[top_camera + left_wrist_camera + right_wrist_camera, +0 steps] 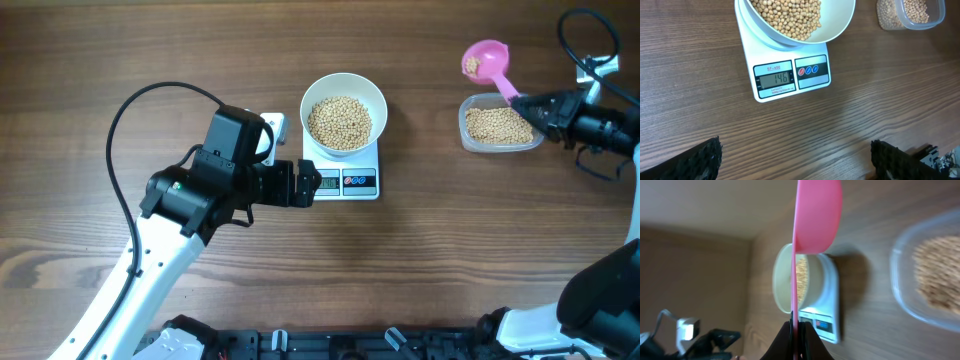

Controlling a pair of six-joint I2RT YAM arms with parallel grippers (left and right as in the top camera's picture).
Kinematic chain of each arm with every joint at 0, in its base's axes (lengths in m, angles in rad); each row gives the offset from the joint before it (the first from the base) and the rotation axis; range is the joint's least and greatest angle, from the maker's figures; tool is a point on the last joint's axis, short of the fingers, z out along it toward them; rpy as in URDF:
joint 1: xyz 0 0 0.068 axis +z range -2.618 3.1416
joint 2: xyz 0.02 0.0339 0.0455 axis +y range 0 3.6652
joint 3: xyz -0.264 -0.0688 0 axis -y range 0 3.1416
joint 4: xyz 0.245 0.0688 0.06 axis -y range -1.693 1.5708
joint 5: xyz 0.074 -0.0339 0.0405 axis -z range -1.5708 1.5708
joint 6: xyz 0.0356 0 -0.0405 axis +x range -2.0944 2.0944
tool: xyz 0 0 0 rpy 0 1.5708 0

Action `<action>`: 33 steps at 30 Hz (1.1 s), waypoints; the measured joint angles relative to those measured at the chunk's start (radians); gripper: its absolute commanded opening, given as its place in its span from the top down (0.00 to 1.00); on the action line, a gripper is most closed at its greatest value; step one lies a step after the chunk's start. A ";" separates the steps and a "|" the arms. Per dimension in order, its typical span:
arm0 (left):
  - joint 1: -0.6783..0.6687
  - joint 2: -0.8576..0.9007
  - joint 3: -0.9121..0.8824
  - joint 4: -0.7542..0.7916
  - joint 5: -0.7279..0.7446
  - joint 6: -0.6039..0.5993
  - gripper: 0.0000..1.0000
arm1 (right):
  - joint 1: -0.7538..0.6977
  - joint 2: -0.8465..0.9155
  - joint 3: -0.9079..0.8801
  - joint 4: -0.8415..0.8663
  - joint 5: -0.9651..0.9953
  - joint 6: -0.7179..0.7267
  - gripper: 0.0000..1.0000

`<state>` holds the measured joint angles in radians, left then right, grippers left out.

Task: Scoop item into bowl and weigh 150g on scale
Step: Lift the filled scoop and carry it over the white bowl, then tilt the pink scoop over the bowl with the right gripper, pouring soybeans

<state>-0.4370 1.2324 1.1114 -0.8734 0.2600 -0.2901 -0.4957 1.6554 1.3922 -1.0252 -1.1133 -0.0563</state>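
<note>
**Wooden surface (450,250), top-up step: reading just under target**

Wood-grain surface carries the scale (790,80) at frame centre, with the bowl (837,20) seated on it and well filled with beans (339,121). The display reads 146, a little short.

Right end effector (543,108), upper right, is clenched on the handle of the pink scoop (484,62). The scoop holds a few beans and sits beside the clear container (467,112), well apart from the bowl.

Left end effector (305,184) is released, jaws wide, at the scale's left edge, grasping nothing.

Judgement: final trimming. The next move calls for carrying the scoop level to the bowl and tipping in only a few beans, since overshoot is the risk.
</note>
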 measured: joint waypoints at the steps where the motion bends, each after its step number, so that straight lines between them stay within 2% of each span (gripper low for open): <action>1: 0.000 0.000 0.000 0.000 0.000 0.000 0.00 | 0.015 0.000 0.000 0.005 -0.019 0.000 0.96; 7: 0.000 0.000 0.000 0.000 0.000 0.000 0.00 | 0.174 0.000 0.000 0.039 -0.060 0.000 0.96; 11: 0.000 0.000 0.000 0.000 0.000 0.000 0.00 | 0.297 0.000 0.000 0.090 -0.011 0.000 0.96; 21: 0.000 0.000 0.000 0.000 0.000 0.000 0.00 | 0.560 0.000 0.000 0.196 0.288 -0.002 0.96; 33: 0.000 0.000 0.000 0.000 0.000 0.000 0.00 | 0.756 -0.006 0.000 0.216 0.629 -0.099 0.96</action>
<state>-0.4370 1.2324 1.1114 -0.8738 0.2600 -0.2901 0.2607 1.6489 1.3922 -0.8097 -0.4847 -0.1555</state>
